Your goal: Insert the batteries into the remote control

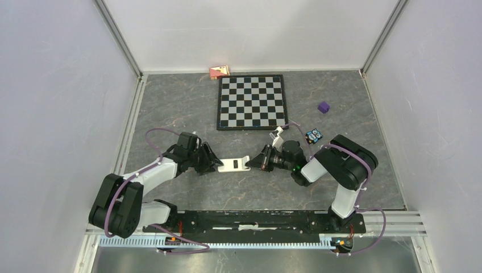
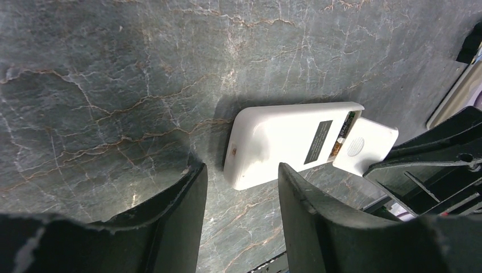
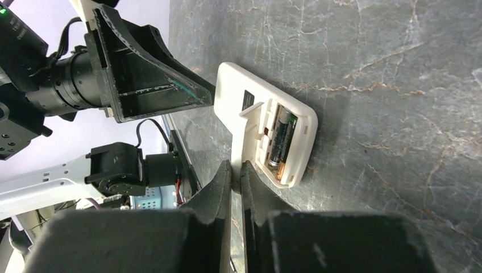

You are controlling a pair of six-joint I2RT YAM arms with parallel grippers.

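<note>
Judging from the open compartment, the loading itself looks nearly done. The remote control (image 1: 235, 165) lies back-up on the bench (image 1: 187, 108), just below the centre of the top view, between the 2 arms. In the right wrist view its compartment sits right of centre with the batteries (image 3: 282, 141) inside. 1 dark cell with a green band shows plainly, and a 2nd seems to lie beside it toward the cover, though it is partly hidden. No loose cell shows on the bench in the top view, as far as things so small could be made out there.

The battery cover (image 3: 248, 133) is off its seat, standing on edge along the compartment's left side. The right fingers (image 3: 219, 193) are pressed together on it, and the thin white plate runs down between them at the lower middle of that view. The left fingers (image 2: 176, 222) are spread at the bottom of the left wrist view, 1 to each side of the remote's near end. I cannot tell whether either touches the casing.

What is left, in my judgement, is to lay the cover flat over the cells and close it, with the left fingers bracing the body against skidding. The chessboard (image 1: 252, 102) and purple cube (image 1: 323, 107), in the upper half of the top view, lie well apart from all this.
</note>
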